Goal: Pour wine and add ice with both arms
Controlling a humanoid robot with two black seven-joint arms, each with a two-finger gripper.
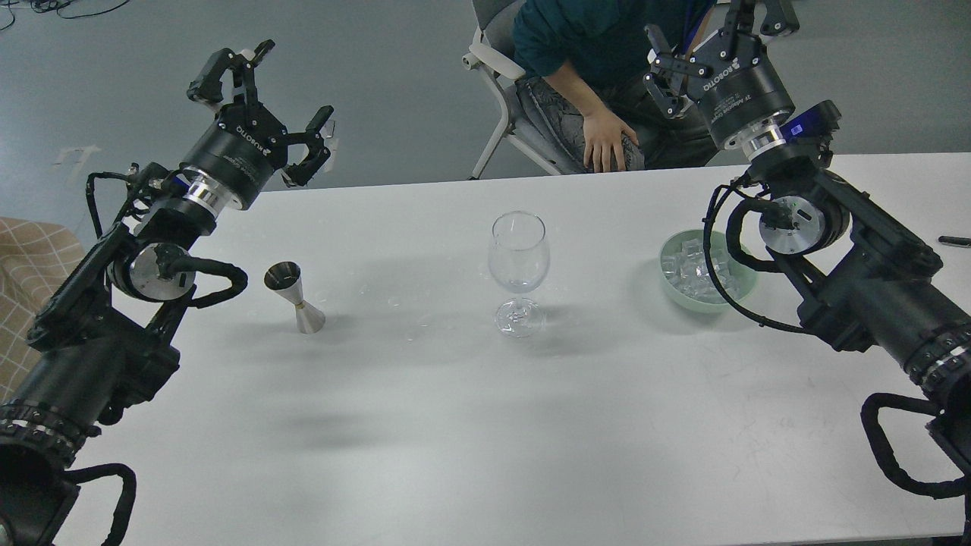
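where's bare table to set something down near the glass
The table is bare all along the near edge in front of the glass, and between the glass and jigger. The gap between the glass and ice bowl is narrower. The right arm crowds the bowl's side.

A white bench [470, 455] spans the view. Beyond it lies grey floor [379, 68]. A person [599, 45] sits on a grey chair [497, 68].

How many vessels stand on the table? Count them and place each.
3. A metal jigger stands toward the left, an empty wine glass at the centre, and a green bowl of ice to the right, partly hidden behind the right arm's cables.
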